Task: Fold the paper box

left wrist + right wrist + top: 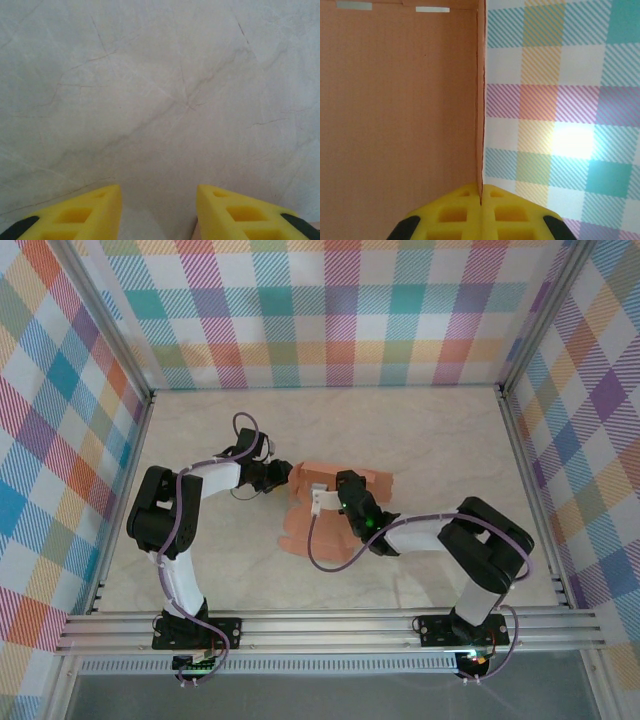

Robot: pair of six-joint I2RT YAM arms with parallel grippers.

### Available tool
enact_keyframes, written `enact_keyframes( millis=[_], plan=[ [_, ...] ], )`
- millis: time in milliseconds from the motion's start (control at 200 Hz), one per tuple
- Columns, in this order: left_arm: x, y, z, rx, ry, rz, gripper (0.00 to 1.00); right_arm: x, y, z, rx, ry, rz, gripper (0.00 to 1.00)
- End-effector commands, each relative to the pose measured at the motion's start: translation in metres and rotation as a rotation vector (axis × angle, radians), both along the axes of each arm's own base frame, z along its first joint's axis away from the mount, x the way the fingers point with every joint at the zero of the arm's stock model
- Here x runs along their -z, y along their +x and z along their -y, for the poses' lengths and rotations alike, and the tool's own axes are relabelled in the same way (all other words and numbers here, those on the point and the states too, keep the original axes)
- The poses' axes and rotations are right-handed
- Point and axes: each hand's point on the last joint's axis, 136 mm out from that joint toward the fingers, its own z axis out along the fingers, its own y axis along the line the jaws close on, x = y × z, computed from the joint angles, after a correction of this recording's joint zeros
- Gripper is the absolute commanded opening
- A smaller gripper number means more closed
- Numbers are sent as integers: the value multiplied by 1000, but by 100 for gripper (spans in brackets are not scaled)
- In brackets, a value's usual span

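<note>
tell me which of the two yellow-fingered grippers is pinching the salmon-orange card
The right gripper: it is shut on an upright edge of the thin salmon-orange paper box. The left gripper is open over the pale marbled tabletop.

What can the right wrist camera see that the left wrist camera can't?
Right wrist: the orange box, its edge pinched by the shut right gripper, with the checked wall behind. Left wrist: the pale table, seen through the gap of the open left gripper. Both: yellow fingers at the bottom of the picture.
</note>
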Motion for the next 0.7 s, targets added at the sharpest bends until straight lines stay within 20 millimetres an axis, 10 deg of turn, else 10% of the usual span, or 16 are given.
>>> enact_keyframes(
  millis=[0, 695],
  plan=[
    [-2, -1, 5, 29, -14, 29, 44, -17, 3, -4, -5, -18, 138, 0],
    [-25, -12, 8, 106, -32, 388, 45, 3, 4, -7, -16, -80, 219, 0]
  ],
)
